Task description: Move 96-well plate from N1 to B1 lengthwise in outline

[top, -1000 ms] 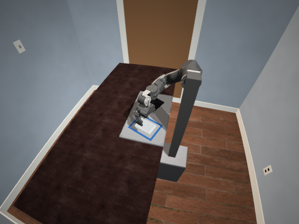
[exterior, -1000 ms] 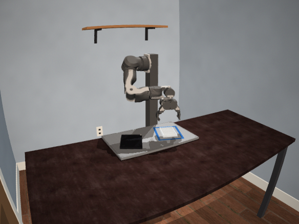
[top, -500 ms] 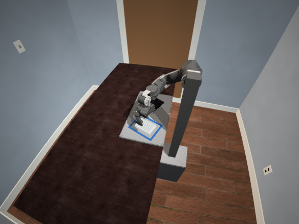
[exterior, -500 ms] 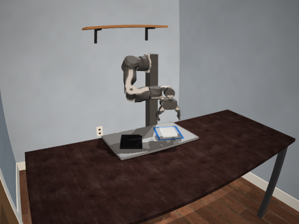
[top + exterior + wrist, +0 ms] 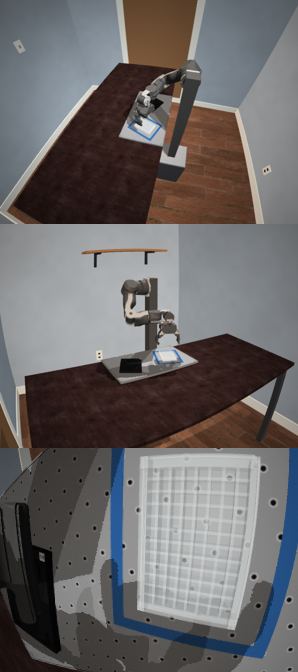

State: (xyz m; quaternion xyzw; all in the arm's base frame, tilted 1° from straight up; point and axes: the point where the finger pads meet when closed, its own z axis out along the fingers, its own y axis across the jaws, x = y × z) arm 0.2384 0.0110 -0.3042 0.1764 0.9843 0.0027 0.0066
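Two fingers (image 5: 178, 338) are seen spread wide apart at the end of the gripper (image 5: 168, 340), with nothing held between them; they hang in the air above the 96-well plate (image 5: 167, 356) and are not touching it. Directly below, the white plate is laid flat and right way up on the grey perforated deck (image 5: 150, 373), its wells facing upward. It is enclosed on all sides by the blue taped outline (image 5: 121, 538) of bench spot B1, with its long sides running along the long sides of the outline and a margin of grey deck visible between the plate's edge and the tape on the three sides seen in the wrist view. Shadows of the fingers are cast across the near end of the outline and the deck beside it. Well apart from the plate, at the other end of the deck, the black plate nest N1 (image 5: 130, 365) is seen with nothing in it. The deck is carried on a dark wooden surface (image 5: 127, 408). Behind the deck, the arm (image 5: 139, 314) is mounted on a tall dark post (image 5: 150, 326), from which it is folded down and forward over the outline.
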